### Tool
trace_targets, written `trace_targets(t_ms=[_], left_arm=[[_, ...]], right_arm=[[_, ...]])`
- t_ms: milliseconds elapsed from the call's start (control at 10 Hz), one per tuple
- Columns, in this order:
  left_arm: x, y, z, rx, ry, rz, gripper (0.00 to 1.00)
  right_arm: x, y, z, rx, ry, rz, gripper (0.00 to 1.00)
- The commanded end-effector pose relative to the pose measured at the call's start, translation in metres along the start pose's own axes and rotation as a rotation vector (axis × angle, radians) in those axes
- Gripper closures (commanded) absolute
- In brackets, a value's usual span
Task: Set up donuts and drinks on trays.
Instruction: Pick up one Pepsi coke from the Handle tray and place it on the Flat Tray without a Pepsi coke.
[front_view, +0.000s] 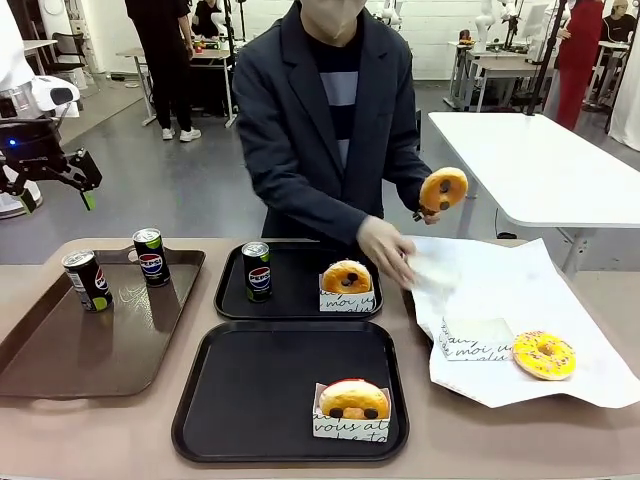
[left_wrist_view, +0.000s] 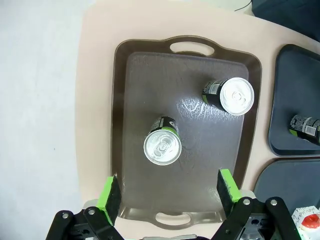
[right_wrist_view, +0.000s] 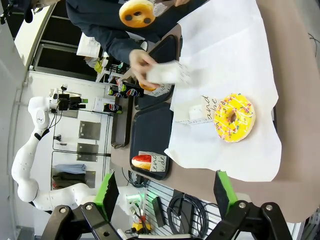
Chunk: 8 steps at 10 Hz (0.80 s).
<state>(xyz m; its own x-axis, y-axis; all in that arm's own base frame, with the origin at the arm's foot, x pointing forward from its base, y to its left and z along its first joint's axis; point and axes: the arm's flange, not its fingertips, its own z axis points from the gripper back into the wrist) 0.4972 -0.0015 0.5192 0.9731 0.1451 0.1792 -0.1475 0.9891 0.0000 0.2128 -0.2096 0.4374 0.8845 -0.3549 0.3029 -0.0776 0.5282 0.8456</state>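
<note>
Two black trays lie mid-table. The far tray (front_view: 232, 300) holds a Pepsi can (front_view: 257, 270) and a boxed glazed donut (front_view: 347, 285). The near tray (front_view: 250, 390) carries a boxed red and golden donut (front_view: 352, 408). Two more cans (front_view: 88, 280) (front_view: 151, 257) stand on the brown tray (front_view: 60, 360). The person lifts a golden donut (front_view: 443, 189) in one hand and holds a white paper box (front_view: 425, 268) in the other. A yellow sprinkled donut (front_view: 544, 354) lies on the white paper. My left gripper (left_wrist_view: 170, 192) hovers open high above the brown tray's cans (left_wrist_view: 162, 145) (left_wrist_view: 230, 95). My right gripper (right_wrist_view: 165, 187) is open, off to the side of the yellow donut (right_wrist_view: 234, 117).
A white paper sheet (front_view: 560, 290) covers the table's right side, with a flat empty box (front_view: 476, 338) on it. The brown tray (left_wrist_view: 140, 100) has handles at both ends. The person stands at the table's far edge, arms reaching over the far tray and the paper.
</note>
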Motion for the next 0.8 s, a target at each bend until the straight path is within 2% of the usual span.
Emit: trace_targets(t_ms=[0,200,700], left_arm=[[0.001,0.005,-0.010,-0.001,0.019,-0.008,0.00],[-0.002,0.023,-0.046,0.030,0.039,0.025,0.00],[-0.005,0.020,-0.076,0.013,0.041,-0.045,0.00]], right_arm=[[0.000,0.000,0.000,0.011,-0.003,0.010,0.00],[0.000,0.000,0.000,0.011,-0.003,0.010,0.00],[0.000,0.000,0.000,0.011,-0.003,0.010,0.00]])
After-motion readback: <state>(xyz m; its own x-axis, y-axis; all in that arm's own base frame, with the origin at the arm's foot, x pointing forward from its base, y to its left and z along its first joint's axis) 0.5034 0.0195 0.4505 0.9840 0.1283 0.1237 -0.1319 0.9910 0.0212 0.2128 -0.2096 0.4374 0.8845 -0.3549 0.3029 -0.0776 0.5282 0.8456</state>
